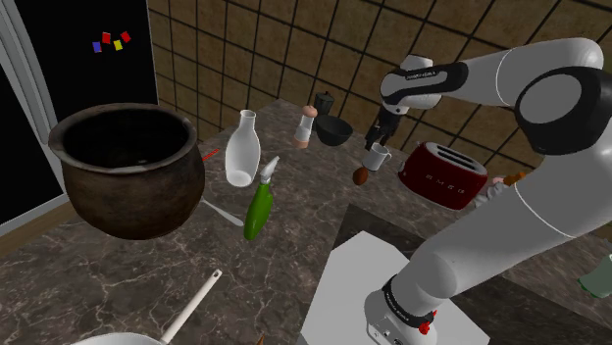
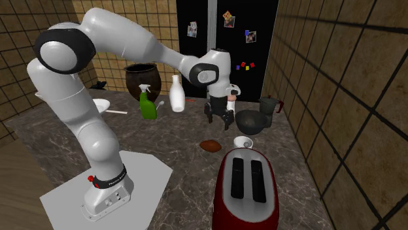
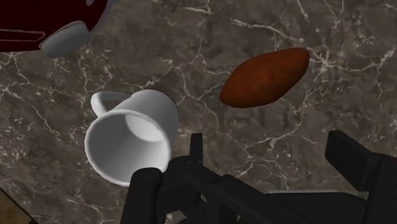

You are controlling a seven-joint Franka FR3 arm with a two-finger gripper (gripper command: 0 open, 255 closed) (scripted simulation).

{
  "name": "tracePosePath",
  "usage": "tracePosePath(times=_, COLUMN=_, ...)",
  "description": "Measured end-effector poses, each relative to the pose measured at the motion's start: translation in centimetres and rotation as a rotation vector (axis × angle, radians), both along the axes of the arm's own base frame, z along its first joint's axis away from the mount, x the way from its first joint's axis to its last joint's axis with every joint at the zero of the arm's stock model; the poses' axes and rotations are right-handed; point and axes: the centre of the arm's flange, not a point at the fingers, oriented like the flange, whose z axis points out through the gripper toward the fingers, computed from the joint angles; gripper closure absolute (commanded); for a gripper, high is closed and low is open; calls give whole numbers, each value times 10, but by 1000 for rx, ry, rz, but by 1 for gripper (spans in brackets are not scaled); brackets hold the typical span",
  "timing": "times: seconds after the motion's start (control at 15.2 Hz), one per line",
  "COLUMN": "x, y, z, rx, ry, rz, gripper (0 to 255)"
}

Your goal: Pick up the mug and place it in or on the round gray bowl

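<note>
Early stage, nothing yet grasped. The white mug (image 3: 130,137) stands upright and empty on the marble counter (image 3: 210,38), between the red toaster (image 1: 441,174) and a brown potato-like object (image 3: 264,77). The gripper (image 3: 267,149) hovers above, fingers spread wide and holding nothing, with the mug off to one side of them. The round dark-gray bowl (image 2: 252,121), near the mug but apart, appears empty. Grasp, lift and placement remain.

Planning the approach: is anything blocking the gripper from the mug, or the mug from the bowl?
Nothing visible does. The open gripper hangs over bare counter beside the white mug, and the dark bowl sits just beyond the mug. The brown lump lies off to the side.
</note>
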Motion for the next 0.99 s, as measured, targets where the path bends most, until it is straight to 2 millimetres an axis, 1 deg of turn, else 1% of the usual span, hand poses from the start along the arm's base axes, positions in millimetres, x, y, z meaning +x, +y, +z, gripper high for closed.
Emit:
tracePosePath(times=0.2, x=14, y=-31, z=-22, rx=-13, ry=1, rz=-3, gripper=0)
tracePosePath(times=0.46, x=27, y=-70, z=-39, rx=-29, ry=2, rz=-5, gripper=0)
tracePosePath(times=0.66, x=29, y=-75, z=-56, rx=-32, ry=3, rz=-5, gripper=0)
tracePosePath(times=0.99, x=29, y=-77, z=-82, rx=-33, ry=3, rz=-4, gripper=0)
